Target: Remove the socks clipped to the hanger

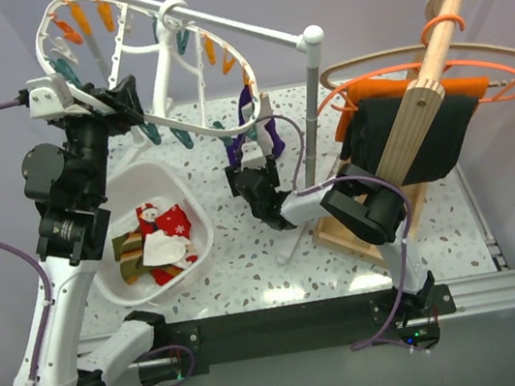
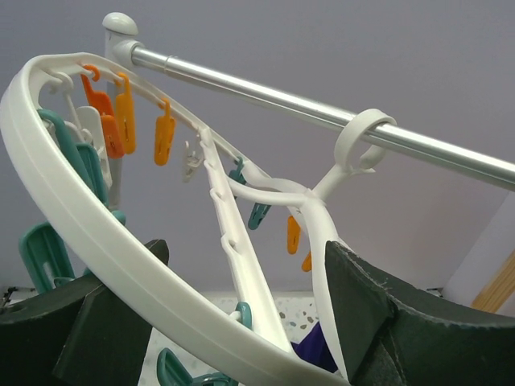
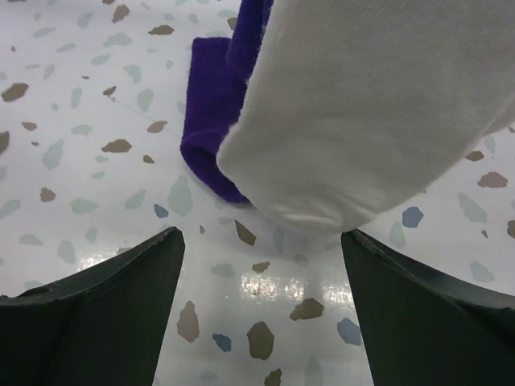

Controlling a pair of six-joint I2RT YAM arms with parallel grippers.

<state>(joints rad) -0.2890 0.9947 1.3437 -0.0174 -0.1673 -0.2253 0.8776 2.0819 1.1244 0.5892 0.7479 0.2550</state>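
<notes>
Right end effector [image 3: 259, 237] is moving, spread wide, beneath the white sock [image 3: 362, 104] and purple sock [image 3: 211, 121] dangling upper right of its wrist view. It should be rising squarely before pinching. Left end effector [image 2: 241, 249], released, is straddling the hanger [image 2: 96, 225] rim.

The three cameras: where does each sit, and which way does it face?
Top external: above and behind the arms, looking down on the table; both arms show, left gripper raised, right gripper low.
Left wrist: on the left arm, looking up through the hanger to a metal rail; its own dark fingers below.
Right wrist: on the right arm, looking down at a white sock and purple sock; its fingers in the bottom corners.
Shared: hanger in top and left wrist; purple sock in top and right wrist.
</notes>
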